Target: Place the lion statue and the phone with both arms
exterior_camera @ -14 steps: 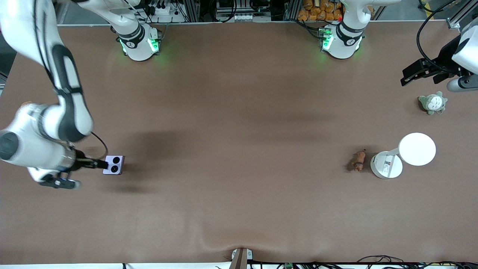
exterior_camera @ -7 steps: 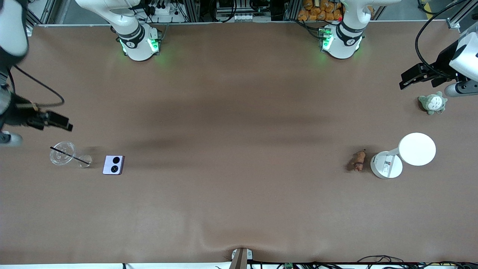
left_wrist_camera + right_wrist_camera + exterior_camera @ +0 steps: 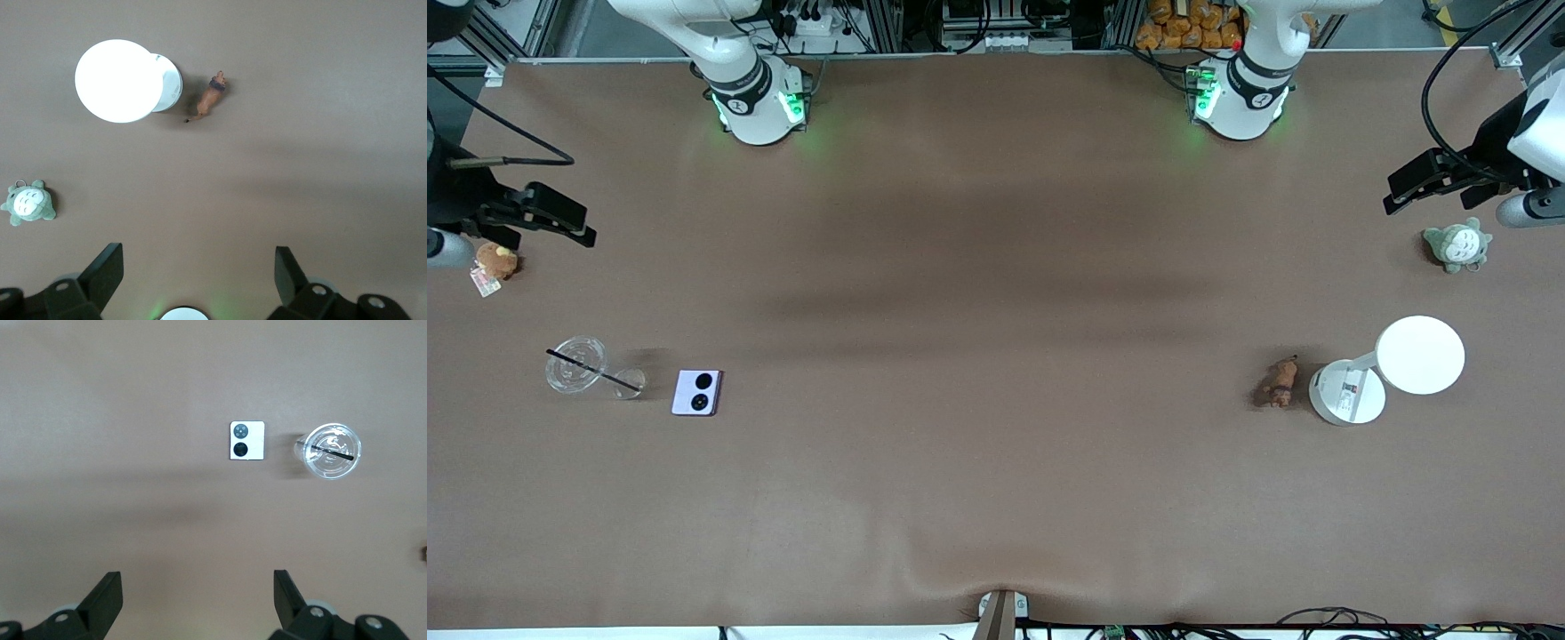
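The phone (image 3: 696, 392), pale lavender with two black circles, lies flat on the table toward the right arm's end; it also shows in the right wrist view (image 3: 247, 441). The lion statue (image 3: 1279, 382), small and reddish-brown, lies toward the left arm's end beside a white lamp, and shows in the left wrist view (image 3: 210, 100). My right gripper (image 3: 587, 227) is open and empty, high over the table's edge near a brown plush; its jaws (image 3: 197, 583) stand wide apart. My left gripper (image 3: 1392, 196) is open and empty, high over the table near a grey-green plush, jaws (image 3: 197, 263) wide.
A clear cup with a black straw (image 3: 576, 373) stands beside the phone. A round brown plush with a tag (image 3: 494, 262) lies at the right arm's end. A grey-green plush (image 3: 1456, 244) and a white lamp (image 3: 1420, 355) sit at the left arm's end.
My right gripper was at the phone a second ago; it has lifted off and drawn back to the table's end. The phone has stayed put. The left gripper has hardly moved.
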